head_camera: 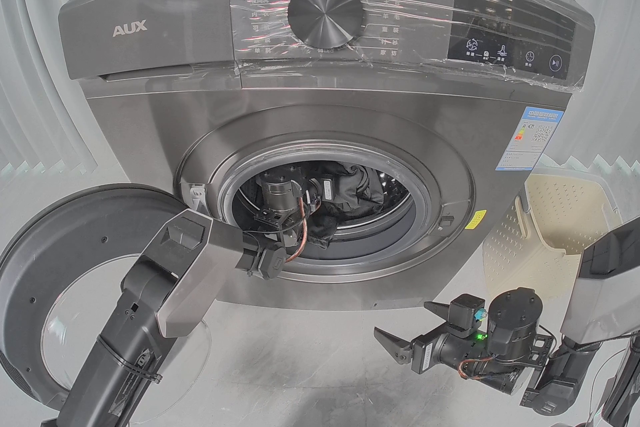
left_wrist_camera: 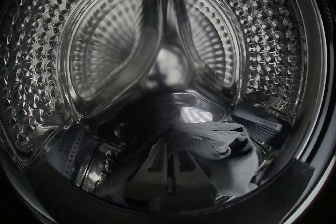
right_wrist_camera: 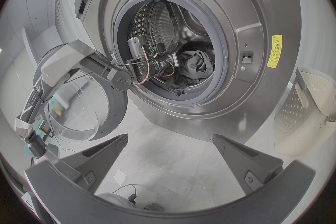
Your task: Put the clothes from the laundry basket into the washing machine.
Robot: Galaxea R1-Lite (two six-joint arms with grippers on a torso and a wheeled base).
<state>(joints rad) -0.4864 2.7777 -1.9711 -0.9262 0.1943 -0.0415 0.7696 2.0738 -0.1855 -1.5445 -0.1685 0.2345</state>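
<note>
Right tool (head_camera: 405, 323), lower right of frame: spread wide, holding nothing, well above the floor. Cream laundry basket (head_camera: 533, 235), right edge, stands beside the washing machine (head_camera: 320, 115). Left tool (left_wrist_camera: 171, 175), centre frame, is inside the drum; its grip cannot be told. Dark clothes (head_camera: 350, 188) lie in the drum beside it.

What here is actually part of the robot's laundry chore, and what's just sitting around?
Part of the job: washing machine, its open door, dark clothes in the drum, laundry basket, left claw, right claw.
Just there: curtain, yellow sticker, plastic film.
</note>
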